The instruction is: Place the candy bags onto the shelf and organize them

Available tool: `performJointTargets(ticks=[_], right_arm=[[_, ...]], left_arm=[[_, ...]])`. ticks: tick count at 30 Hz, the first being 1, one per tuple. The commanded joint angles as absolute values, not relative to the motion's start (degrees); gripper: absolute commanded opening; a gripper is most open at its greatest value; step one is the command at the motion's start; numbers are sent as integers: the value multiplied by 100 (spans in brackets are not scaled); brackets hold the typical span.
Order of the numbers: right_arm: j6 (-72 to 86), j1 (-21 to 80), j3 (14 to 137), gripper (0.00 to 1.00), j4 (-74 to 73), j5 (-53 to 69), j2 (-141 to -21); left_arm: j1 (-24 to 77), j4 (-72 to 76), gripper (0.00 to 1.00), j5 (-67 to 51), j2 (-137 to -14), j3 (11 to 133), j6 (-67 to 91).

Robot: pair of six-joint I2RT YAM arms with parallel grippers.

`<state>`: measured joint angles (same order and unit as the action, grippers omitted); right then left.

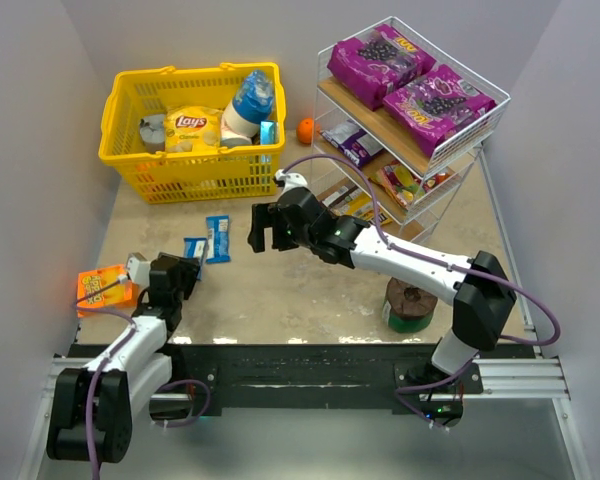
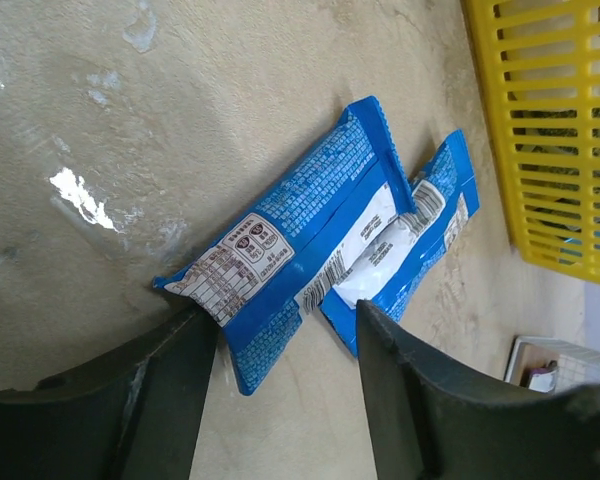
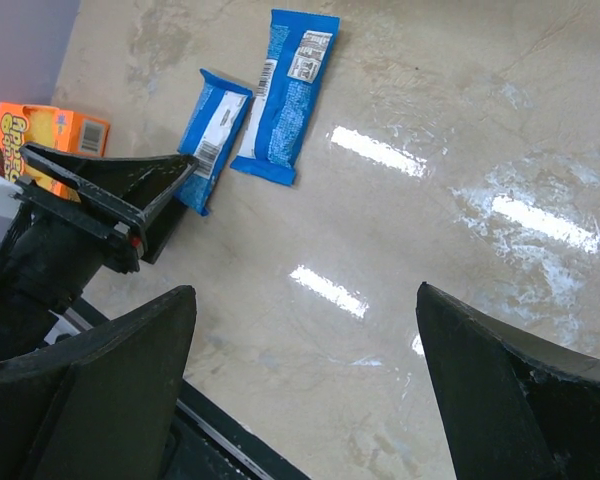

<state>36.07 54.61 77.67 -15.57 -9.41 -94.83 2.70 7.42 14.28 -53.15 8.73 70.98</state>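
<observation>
The beige table point(image 1: 280, 290) carries a yellow basket point(image 1: 180, 162) upper left, a white wire shelf point(image 1: 494, 102) upper right, two blue candy packets point(image 1: 217, 238) left of centre, an orange box point(image 1: 105, 288) far left, and a round green tin point(image 1: 410, 306) lower right.

One blue candy bag point(image 2: 280, 250) lies flat just ahead of the left gripper point(image 2: 285, 330), a second blue bag point(image 2: 425, 235) beside it; two purple bags point(image 1: 380, 55) top the shelf point(image 1: 375, 120).

Glossy beige table point(image 1: 280, 292), pale lilac walls point(image 1: 30, 100)
</observation>
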Motion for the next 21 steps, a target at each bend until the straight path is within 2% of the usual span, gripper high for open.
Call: performJointTargets(ticks=[1,4,8,10,14,21], right_arm=[[3700,5423,7708,94,-1371,-914,-9237],[3718,5432,7673,94,-1371,-905,-9202],[3727,5423,7647,94,-1380,-923,-9123],[3727,5423,7629,94,-1397,-932,-9071],[3727,5423,7594,94,-1406,-923,-8974],[3709,5423,7550,94,-1441,-809,-8763]], left_arm=[[246,553,58,1266,-5502,519,7172],[246,668,48,1283,-5581,440,7181],[246,607,26,1257,-5529,404,7145],[246,545,22,1248,-5292,361,7128],[246,186,2,1213,-4817,386,7058],[246,-509,0,809,-3806,904,6391]])
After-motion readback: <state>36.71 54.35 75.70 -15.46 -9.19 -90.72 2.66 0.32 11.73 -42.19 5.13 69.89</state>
